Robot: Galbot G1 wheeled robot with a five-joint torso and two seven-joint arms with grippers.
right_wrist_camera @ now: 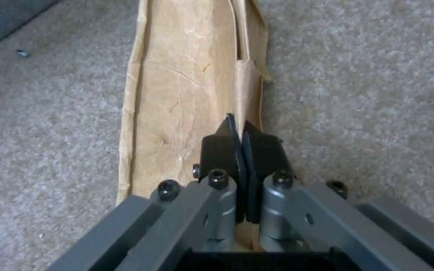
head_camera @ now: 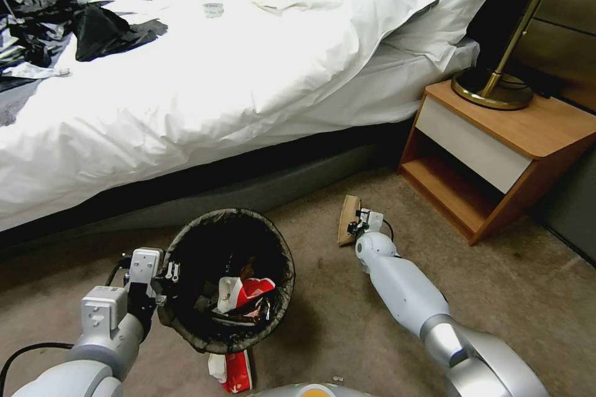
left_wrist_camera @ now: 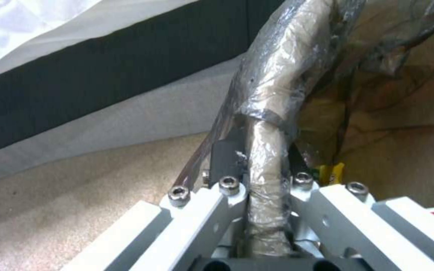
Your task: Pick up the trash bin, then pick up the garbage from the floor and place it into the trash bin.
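Left gripper (head_camera: 162, 279) clamping trash bin (head_camera: 186, 242) rim | bin holding red-white carton (head_camera: 245, 293) | right gripper (right_wrist_camera: 237, 143) pinching brown paper bag (right_wrist_camera: 177, 94) on carpet (head_camera: 347, 322)

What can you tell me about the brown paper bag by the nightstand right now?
The brown paper bag is flat, creased kraft paper, long and narrow, with a folded seam down one side. It lies on the beige carpet between the bed base and the wooden nightstand, to the right of the trash bin. The right gripper is shut on its near edge, fingers pressed together over the paper.
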